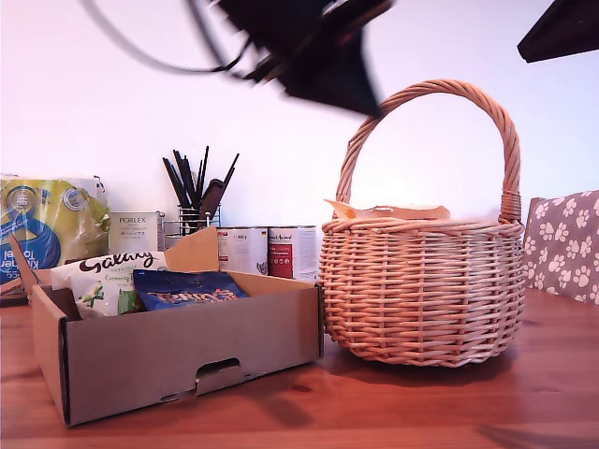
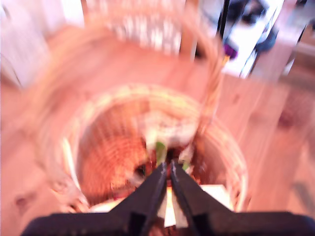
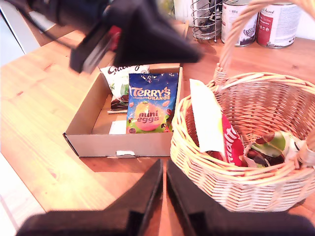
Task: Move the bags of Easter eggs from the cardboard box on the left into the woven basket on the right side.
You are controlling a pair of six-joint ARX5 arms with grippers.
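Black and nearly pressed together, the fingers of my first gripper [image 2: 166,169] leave only a thin slit between their tips and hold nothing; we see them hanging above the woven basket [image 1: 421,290], looking down into it through heavy blur. In the exterior view that arm shows as a dark smear near the basket's arched handle [image 1: 440,103]. My second gripper [image 3: 164,169] is likewise almost closed and empty, raised over the wooden table [image 3: 44,108] in front of the cardboard box [image 3: 123,145] and the basket.

Inside the basket we find a red bag [image 3: 231,142] standing against a pale packet [image 3: 206,118], beside a crumpled green-and-white wrapper [image 3: 270,145]. The dark blue Terry's Orange bag [image 3: 149,103] lies in the box, with the white Galaxy bag [image 1: 103,276] behind it. The box sits at the exterior view's left, the basket just beside it to the right.
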